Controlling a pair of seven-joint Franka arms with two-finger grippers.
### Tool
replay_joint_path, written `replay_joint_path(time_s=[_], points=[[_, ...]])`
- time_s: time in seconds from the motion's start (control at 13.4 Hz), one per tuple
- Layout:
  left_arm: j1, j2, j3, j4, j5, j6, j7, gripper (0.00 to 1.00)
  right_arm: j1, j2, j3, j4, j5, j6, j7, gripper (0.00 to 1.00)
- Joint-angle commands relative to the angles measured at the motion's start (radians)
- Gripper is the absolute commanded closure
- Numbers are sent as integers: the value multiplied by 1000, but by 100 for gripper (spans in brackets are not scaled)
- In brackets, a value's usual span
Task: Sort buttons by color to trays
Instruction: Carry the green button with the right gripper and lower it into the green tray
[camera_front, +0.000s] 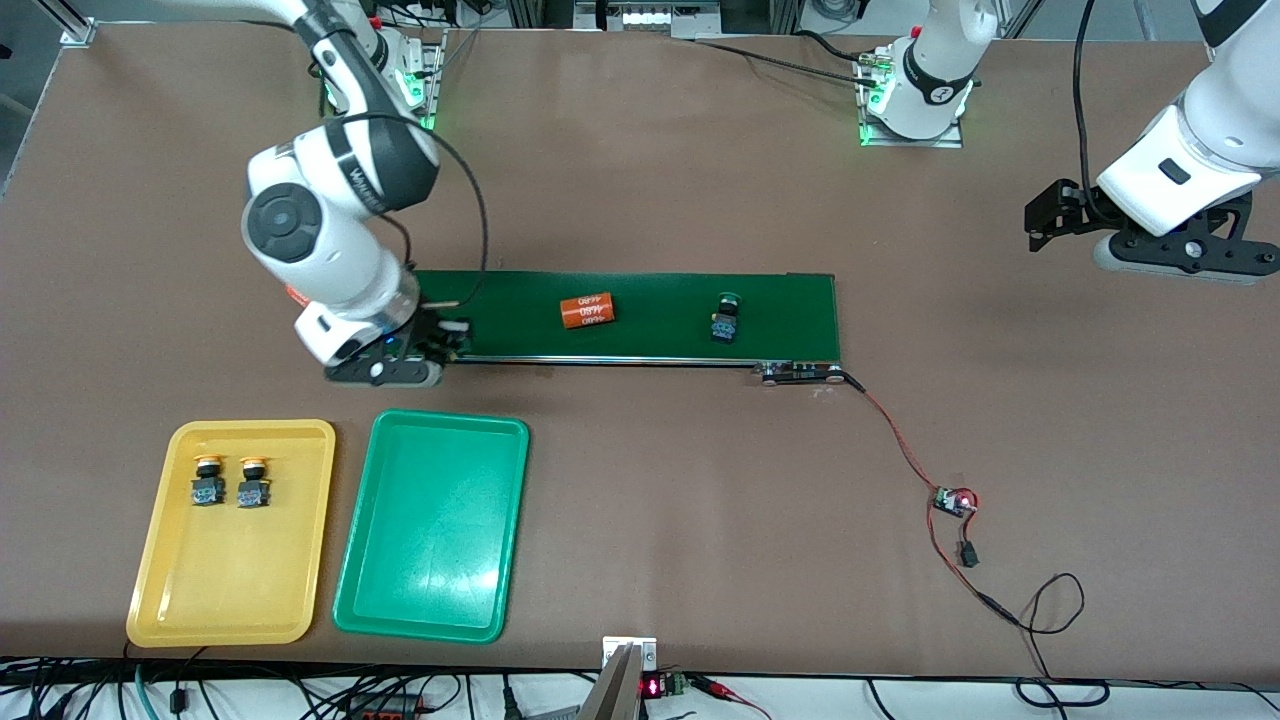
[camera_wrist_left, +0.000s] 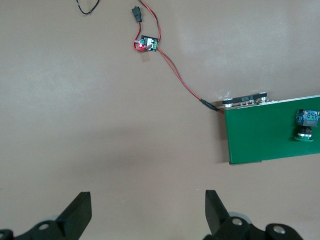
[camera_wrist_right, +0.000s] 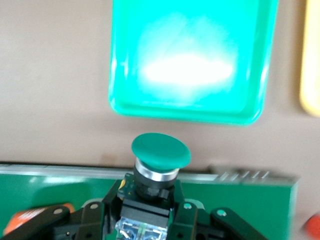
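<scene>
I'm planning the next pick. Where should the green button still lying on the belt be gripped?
Grip the green button across its blocky dark body, not the round cap, coming straight down from above. It lies on its side on the belt, cap pointing toward the robots, so the flat body sides suit the jaws.

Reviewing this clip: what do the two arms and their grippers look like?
Both arms have glossy white shells with black joint bands. The right arm carries grey lettering, a dark round joint cap and a thin black cable looping alongside. The right gripper and left gripper are black, with angular black fingers.
</scene>
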Motion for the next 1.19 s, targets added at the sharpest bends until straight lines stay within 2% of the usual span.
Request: replay_joint_path(time_s=[0.0,0.15,0.22,0.45,0.75,0.82,0.9,1.04,1.12], points=[[-23,-7,16,6,-39,-12,6,0,-5,173,-52,182,-47,-9,-120,82],[-12,-6,25,6,-41,-5,46,0,-4,245,-90,247,-55,21,-188,82],[-12,-1,42,-2,-38,11,90,0,1,285,-107,256,-70,91,-206,82],[-21,1,56,3,-41,27,83,0,3,363,-129,258,-171,230,-208,82],[-10,-2,54,0,-30,35,88,0,10,408,-143,259,-175,283,-196,80],[-9,1,54,0,-30,30,86,0,10,414,-143,259,-175,287,-183,77],[-6,2,51,1,-32,28,86,0,15,422,-144,258,-175,302,-182,69],[-7,4,48,6,-29,31,86,0,21,433,-143,256,-173,311,-159,60],[-7,4,47,8,-29,36,86,0,35,436,-143,256,-173,313,-130,59]])
